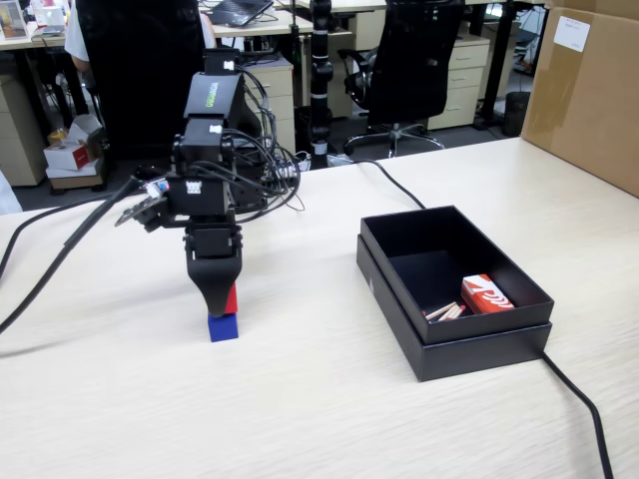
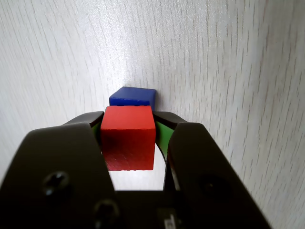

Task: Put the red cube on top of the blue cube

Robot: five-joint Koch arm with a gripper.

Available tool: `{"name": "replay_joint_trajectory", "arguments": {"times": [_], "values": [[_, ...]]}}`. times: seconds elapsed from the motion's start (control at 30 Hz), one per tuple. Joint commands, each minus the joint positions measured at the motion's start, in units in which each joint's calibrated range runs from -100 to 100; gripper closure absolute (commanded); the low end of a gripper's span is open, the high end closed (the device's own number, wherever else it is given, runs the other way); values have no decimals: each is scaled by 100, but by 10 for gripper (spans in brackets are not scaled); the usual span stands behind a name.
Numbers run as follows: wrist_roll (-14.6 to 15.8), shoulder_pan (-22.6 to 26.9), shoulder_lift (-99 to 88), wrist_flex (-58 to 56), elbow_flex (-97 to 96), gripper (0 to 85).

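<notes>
1. A pale wood-grain table (image 1: 329, 399) stands in an office with desks, chairs and a cardboard box (image 1: 589, 90) at the table's right edge in the fixed view.
2. An open black box (image 1: 449, 289) lies right of centre, holding a red-and-white packet (image 1: 486, 294).
3. The gripper (image 2: 128, 136) points down, its jaws pinching the red cube (image 2: 127, 138) by two opposite faces.
4. The red cube is level, just above the blue cube (image 1: 223, 326), which rests left of centre on the table.
5. Contact between the cubes cannot be told; the gripper hides most of the red cube in the fixed view.
</notes>
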Motion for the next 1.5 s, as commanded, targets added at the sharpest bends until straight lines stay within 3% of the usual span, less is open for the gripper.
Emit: {"name": "replay_joint_trajectory", "arguments": {"times": [0.0,0.73,0.8,1.03,1.17,1.3,1.4,1.47], "values": [[10,-5,-195,0,314,830],[15,-24,-172,52,369,822],[15,-24,-172,44,351,755],[15,-20,-172,52,351,742],[15,-20,-172,44,333,666],[10,-20,-172,52,333,660],[10,-15,-172,52,296,555],[5,-15,-172,52,269,539]]}}
